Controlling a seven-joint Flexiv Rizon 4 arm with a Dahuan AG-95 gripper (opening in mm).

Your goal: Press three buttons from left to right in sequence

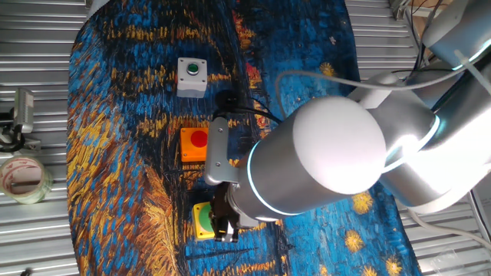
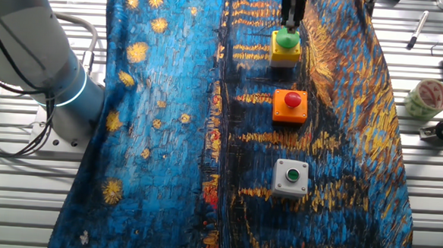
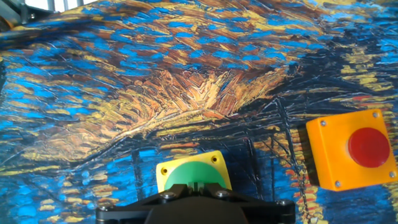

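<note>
Three button boxes stand in a row on the painted cloth. The white-grey box with a small green button is at one end. The orange box with a red button is in the middle. The yellow box with a large green button is at the other end. My gripper points straight down onto the large green button. Its fingertips are together and hover just above the button's top.
The blue and gold painted cloth covers the slatted metal table. A roll of tape and a small metal fixture lie off the cloth. A pen lies at the table's edge. My arm's body hangs over the cloth.
</note>
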